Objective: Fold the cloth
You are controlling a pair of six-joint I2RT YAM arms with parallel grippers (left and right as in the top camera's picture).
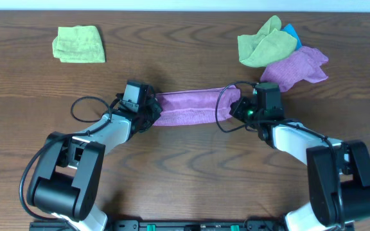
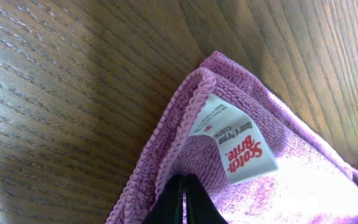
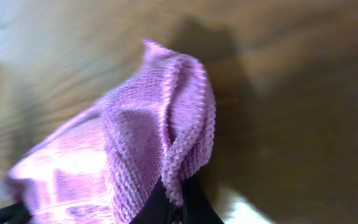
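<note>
The lilac-purple cloth [image 1: 194, 106] lies as a narrow band between my two grippers, on the table's middle. My left gripper [image 1: 150, 110] is shut on the cloth's left end; in the left wrist view its black fingers [image 2: 184, 198] pinch the hemmed edge of the cloth [image 2: 278, 180] just below the white tag [image 2: 234, 142]. My right gripper [image 1: 239, 108] is shut on the right end; in the right wrist view its fingers [image 3: 176, 205] clamp the bunched hem of the cloth [image 3: 135, 143].
A light green cloth [image 1: 79, 44] lies at the back left. At the back right a second light green cloth [image 1: 265, 43] lies over a blue item [image 1: 291, 31] and a second purple cloth [image 1: 297, 67], close behind my right gripper.
</note>
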